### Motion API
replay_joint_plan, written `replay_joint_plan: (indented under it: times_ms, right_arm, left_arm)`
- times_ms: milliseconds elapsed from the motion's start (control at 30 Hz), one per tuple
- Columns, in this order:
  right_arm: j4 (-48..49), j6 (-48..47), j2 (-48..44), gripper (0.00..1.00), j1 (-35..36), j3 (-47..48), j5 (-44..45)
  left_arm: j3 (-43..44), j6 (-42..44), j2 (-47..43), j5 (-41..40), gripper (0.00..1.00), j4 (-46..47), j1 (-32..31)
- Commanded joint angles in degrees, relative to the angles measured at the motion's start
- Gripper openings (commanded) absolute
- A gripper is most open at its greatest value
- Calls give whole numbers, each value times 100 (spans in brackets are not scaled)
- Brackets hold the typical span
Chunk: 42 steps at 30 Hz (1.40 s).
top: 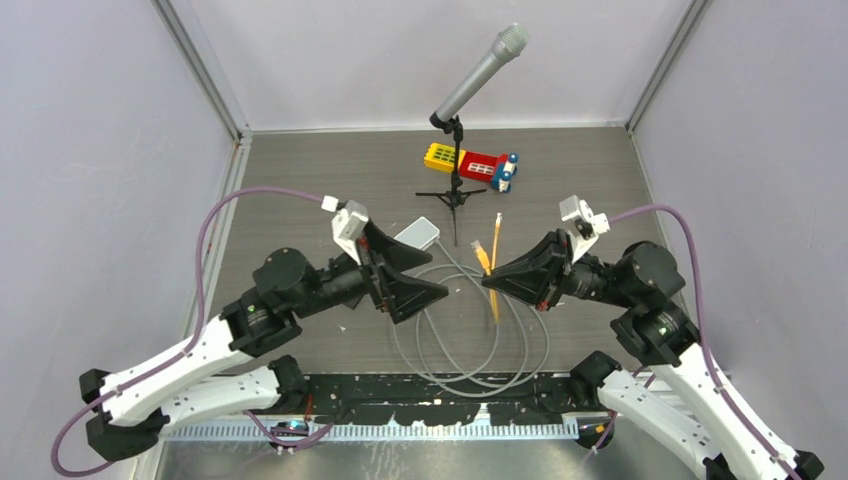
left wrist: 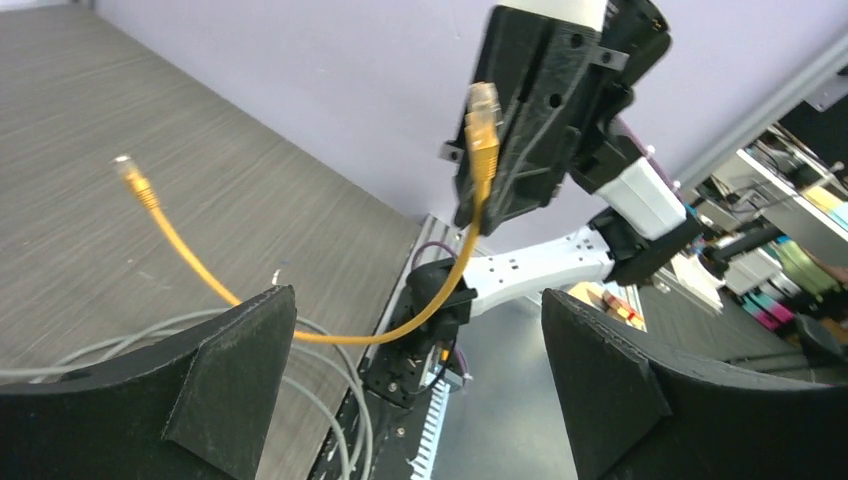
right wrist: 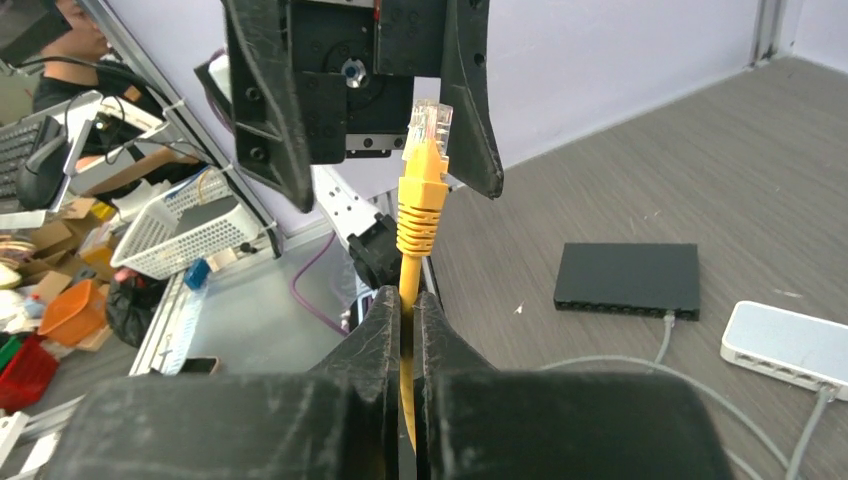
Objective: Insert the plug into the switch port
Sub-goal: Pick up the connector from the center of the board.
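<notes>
Over the middle of the desk (top: 300, 170) the plug (right wrist: 425, 125) is clamped upright by the right gripper (right wrist: 408, 310); the left gripper (left wrist: 417, 298) is spread, empty. Squaring to the black switch (right wrist: 627, 280), its ports seemingly hidden, can wait until after the handover.

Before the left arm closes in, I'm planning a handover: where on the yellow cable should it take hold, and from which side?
Probably the yellow boot, just under the clear plug. It stands upright above the right gripper, which pinches the cable directly below, so only the boot is free. The open left gripper faces it; come straight in, leaving the clear tip exposed.
</notes>
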Motion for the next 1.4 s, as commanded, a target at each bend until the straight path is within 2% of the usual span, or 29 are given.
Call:
replay_joint_plan:
  times_ms: [0,133,400,667,767,1033,1167,1367]
  right_arm:
    - [616,249,231,0,30,-126,-330]
    - [904,385,356,0,39,-271,-535]
    - [999,489,408,0,64,-324,-791]
    - [995,489,357,1,98,-311,-872]
    - [995,489,353,1,109,-346,-874]
    - [950,423,412,0,125,-373,-818]
    - [647,220,367,0,125,-315,-668]
    - [-79,-184,190,16,127,-178,-284]
  left_arm:
    - [303,-53,299,709,94,1156,8]
    - [490,-106,626,820,80,1335,4]
    - [662,-171,978,900,63,1532,0]
    - [719,-244,1233,867,61,1471,7]
    - [753,-273,1312,887,56,1498,6]
    - [876,-433,1575,1157,24,1557,0]
    - [858,-476,1581,1149,1,1494,3]
    - [825,-444,1479,869,0,1241,1]
